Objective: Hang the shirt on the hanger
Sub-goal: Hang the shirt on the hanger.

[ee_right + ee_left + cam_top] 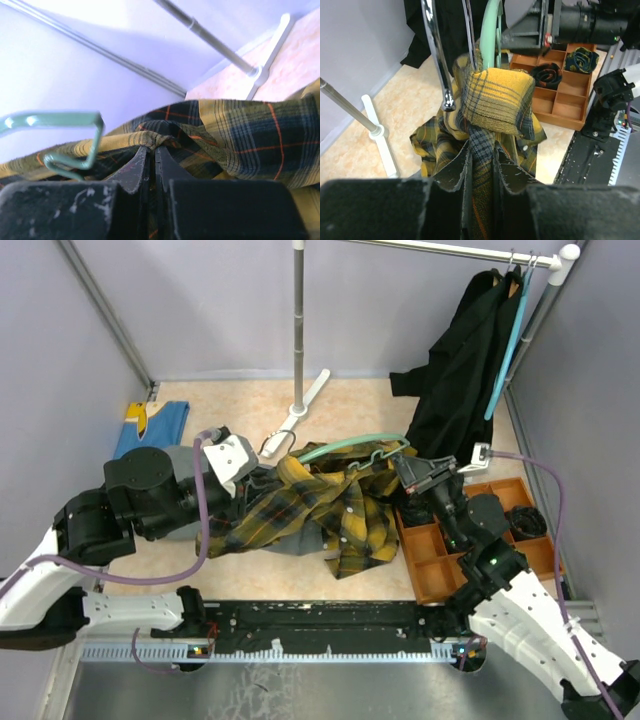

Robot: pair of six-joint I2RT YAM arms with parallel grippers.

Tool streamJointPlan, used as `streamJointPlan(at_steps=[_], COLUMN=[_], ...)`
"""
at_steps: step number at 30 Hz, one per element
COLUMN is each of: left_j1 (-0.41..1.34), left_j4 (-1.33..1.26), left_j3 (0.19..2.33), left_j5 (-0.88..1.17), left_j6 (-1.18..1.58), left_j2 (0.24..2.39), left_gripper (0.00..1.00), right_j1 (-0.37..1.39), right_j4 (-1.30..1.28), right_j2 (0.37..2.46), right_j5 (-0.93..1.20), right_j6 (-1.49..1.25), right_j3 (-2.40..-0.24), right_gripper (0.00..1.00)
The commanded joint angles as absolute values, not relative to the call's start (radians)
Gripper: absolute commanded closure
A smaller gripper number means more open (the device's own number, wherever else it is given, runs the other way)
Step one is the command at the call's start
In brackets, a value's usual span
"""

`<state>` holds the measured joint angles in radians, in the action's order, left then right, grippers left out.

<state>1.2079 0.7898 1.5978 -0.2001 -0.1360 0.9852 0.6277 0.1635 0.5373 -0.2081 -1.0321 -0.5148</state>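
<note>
Gripping yellow-and-navy plaid fabric shirt in left hand and right hand, probably to spread it along pale teal plastic hanger.

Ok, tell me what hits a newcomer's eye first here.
The yellow plaid shirt lies crumpled in the centre of the top view, with the pale green hanger poking out at its far edge. The left gripper and the right gripper are each shut on its cloth, one from either side. At the far right, a black garment hangs from the rail.
</note>
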Motion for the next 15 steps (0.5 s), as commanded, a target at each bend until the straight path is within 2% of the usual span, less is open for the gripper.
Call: streamJointPlan(at_steps=[1, 15], left_j1=[1.204, 1.204], left_j4=[0.726, 0.751], left_j3=[1.611, 1.608], left_j5=[-0.159, -0.158], left_j6=[-0.110, -0.110], left_j2=[0.929, 0.918], left_gripper=[1.00, 1.00], right_j1=[0.549, 0.507], right_j4=[0.063, -0.107], right_j2=[0.572, 0.533], right_j5=[-0.357, -0.549], right_j6=[-0.884, -0.518], right_j3=[-0.617, -0.794], right_gripper=[1.00, 1.00])
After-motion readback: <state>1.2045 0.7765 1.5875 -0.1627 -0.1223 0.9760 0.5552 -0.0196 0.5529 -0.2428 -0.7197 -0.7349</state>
